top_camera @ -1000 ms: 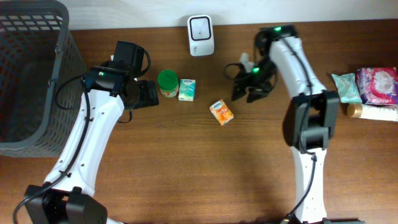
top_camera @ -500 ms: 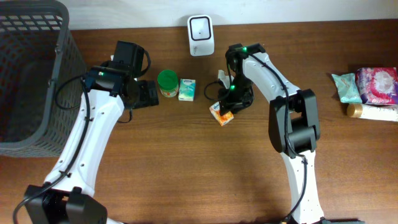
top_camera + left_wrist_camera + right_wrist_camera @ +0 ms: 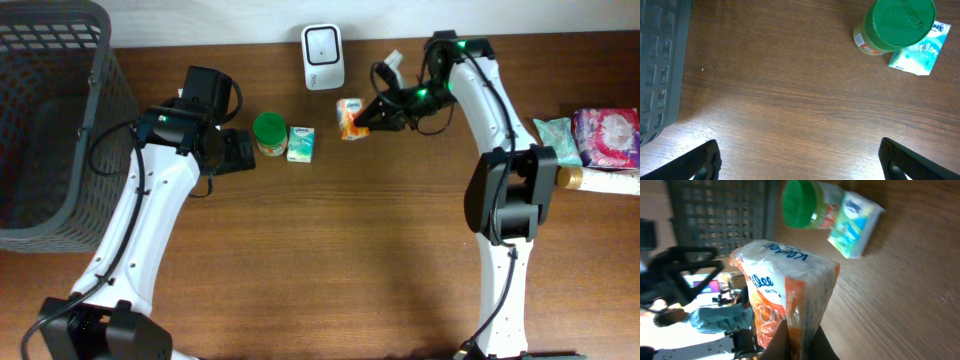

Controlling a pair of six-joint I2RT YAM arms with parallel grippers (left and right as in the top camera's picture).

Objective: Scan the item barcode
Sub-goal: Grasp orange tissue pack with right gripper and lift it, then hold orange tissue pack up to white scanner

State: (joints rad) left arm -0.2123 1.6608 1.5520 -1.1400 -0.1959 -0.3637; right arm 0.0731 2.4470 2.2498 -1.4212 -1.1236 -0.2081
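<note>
Right gripper (image 3: 366,114) pinches the orange-and-white plastic packet (image 3: 349,117) near the white boxy scanner (image 3: 323,57), upper centre; left gripper (image 3: 243,150) gapes open.

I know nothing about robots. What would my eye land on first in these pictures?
The right pincer grips a small orange packet close to the white scanner at the back. To the left, a green-lidded jar and a teal packet sit side by side, near the open left pincer. A big dark mesh basket fills the far left corner.
</note>
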